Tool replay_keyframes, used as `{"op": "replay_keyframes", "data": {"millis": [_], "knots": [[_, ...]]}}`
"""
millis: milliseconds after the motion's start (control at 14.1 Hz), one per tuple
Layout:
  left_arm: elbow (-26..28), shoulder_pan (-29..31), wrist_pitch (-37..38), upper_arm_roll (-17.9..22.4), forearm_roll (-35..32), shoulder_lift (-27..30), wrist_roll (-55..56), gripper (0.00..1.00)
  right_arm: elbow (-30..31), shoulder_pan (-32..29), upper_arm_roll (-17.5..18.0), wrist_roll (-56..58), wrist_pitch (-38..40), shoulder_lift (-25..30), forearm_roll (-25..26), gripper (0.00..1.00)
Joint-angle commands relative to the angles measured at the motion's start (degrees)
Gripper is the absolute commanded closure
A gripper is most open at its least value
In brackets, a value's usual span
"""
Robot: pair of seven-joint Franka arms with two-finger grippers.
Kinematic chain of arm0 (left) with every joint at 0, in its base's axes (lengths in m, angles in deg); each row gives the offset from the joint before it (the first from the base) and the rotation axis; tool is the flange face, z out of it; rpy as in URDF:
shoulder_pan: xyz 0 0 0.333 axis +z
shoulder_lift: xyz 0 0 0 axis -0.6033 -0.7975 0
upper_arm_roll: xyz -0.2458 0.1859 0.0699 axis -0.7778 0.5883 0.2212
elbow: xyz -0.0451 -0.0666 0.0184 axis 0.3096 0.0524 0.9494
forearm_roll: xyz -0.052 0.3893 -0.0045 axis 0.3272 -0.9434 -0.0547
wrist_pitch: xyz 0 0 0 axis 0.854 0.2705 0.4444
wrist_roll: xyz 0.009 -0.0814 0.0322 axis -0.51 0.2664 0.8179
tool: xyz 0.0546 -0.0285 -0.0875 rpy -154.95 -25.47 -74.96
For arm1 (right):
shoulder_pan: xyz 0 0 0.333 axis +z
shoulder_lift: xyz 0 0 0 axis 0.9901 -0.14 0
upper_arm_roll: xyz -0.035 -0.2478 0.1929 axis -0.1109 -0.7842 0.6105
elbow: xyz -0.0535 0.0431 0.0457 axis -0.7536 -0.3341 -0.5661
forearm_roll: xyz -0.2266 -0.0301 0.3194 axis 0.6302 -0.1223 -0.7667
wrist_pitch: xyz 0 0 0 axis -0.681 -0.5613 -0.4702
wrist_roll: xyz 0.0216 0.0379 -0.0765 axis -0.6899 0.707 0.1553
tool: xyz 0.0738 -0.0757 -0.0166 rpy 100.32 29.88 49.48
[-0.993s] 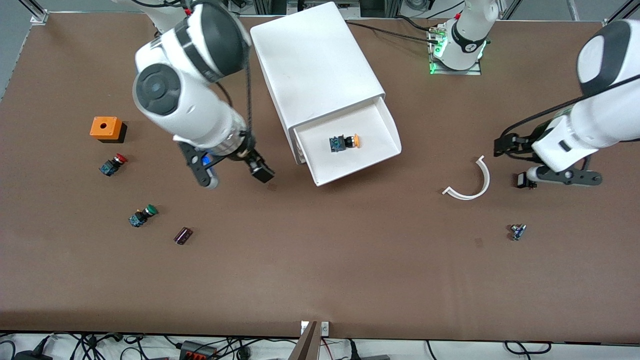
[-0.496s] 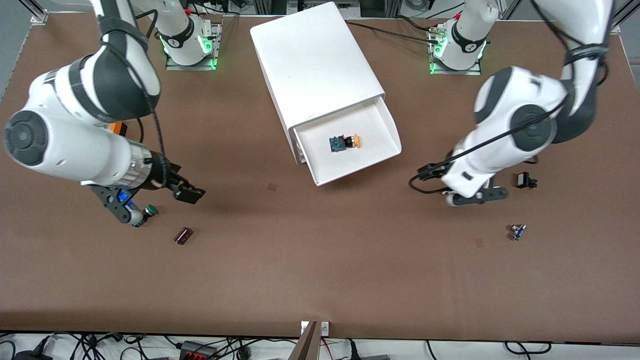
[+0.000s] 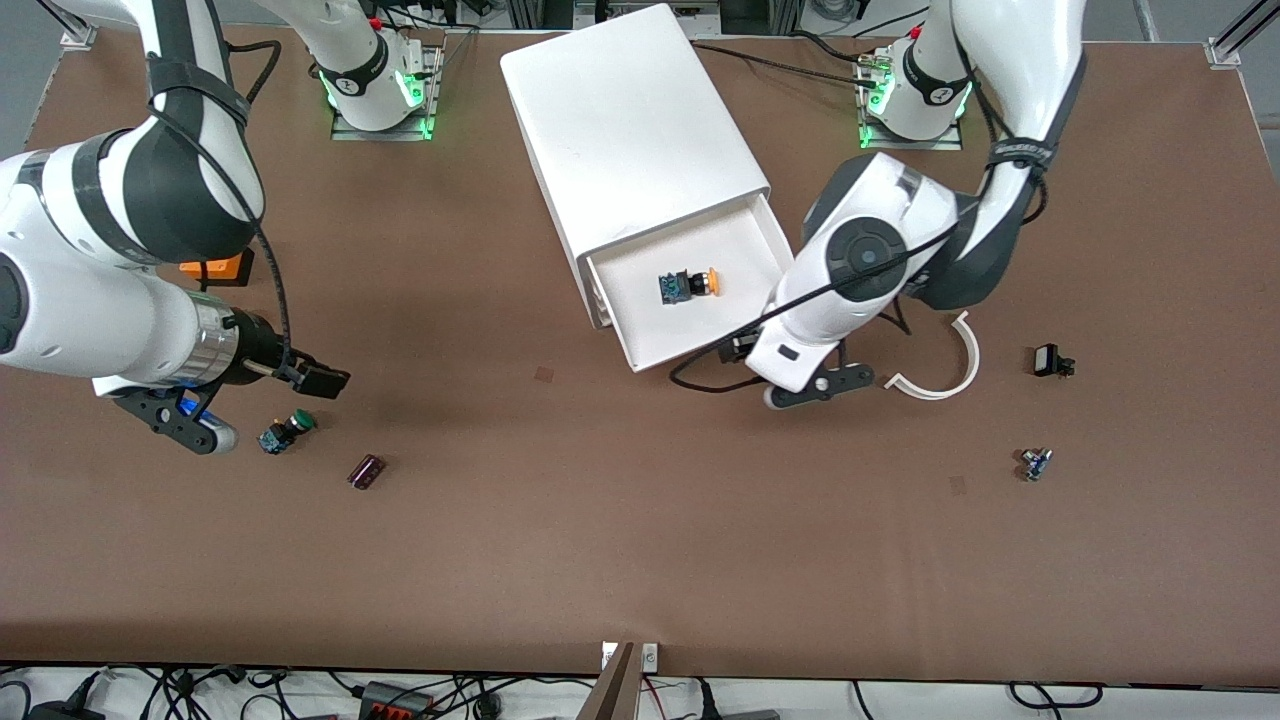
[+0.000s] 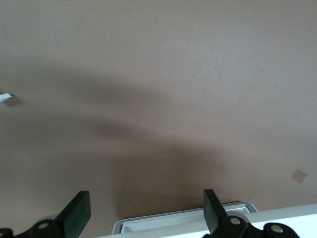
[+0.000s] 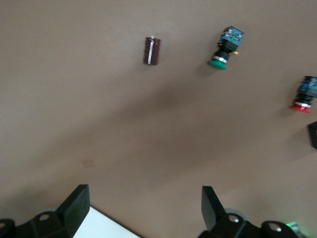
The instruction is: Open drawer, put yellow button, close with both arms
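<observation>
The white drawer (image 3: 665, 350) stands pulled out of its cabinet (image 3: 630, 130). The yellow button (image 3: 690, 285) lies on its side inside the drawer. My left arm reaches down to the drawer's front corner, and its wrist hides the fingers in the front view. In the left wrist view my left gripper (image 4: 146, 208) is open, with nothing between the fingertips. My right gripper (image 3: 315, 380) hangs open over the table beside the green-capped button (image 3: 287, 430), with nothing between its fingers (image 5: 77, 206).
A dark cylinder (image 3: 366, 471) lies near the green-capped button. An orange box (image 3: 215, 268) shows partly under the right arm. A red-capped button (image 5: 303, 94) shows in the right wrist view. A white curved piece (image 3: 945, 365) and two small parts (image 3: 1050, 360) (image 3: 1035, 463) lie toward the left arm's end.
The right arm swung away from the drawer toward its own end of the table. The left arm swung in to the drawer's front corner. Drawer and yellow button have not moved.
</observation>
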Motion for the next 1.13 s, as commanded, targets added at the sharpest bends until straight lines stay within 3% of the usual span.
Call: {"op": "replay_keyframes", "data": {"millis": [0, 426, 638, 922, 1064], "knots": [[-2.0, -1.0, -0.2, 0.6, 0.0, -1.8, 1.3, 0.00, 0.2, -0.5, 0.7, 1.6, 1.6, 0.7, 1.5, 0.00], [-1.2, -4.8, 0.9, 0.4, 0.1, -2.1, 5.5, 0.00, 1.7, -2.4, 0.7, 13.1, 2.3, 2.9, 2.5, 0.00], [-1.1, -7.0, 4.2, 0.2, 0.6, -2.1, 5.5, 0.00, 1.7, -2.6, 1.4, 13.0, 1.2, 3.1, 9.5, 0.00], [-0.6, -9.3, 8.0, 0.0, 0.8, -2.1, 5.4, 0.00, 8.7, -11.7, 8.2, 15.3, -7.7, 8.4, 10.1, 0.00], [-0.4, -9.9, 9.4, 0.0, 1.0, -2.0, 5.4, 0.00, 12.1, -15.9, 10.3, 21.7, -11.1, 11.2, 10.2, 0.00]]}}
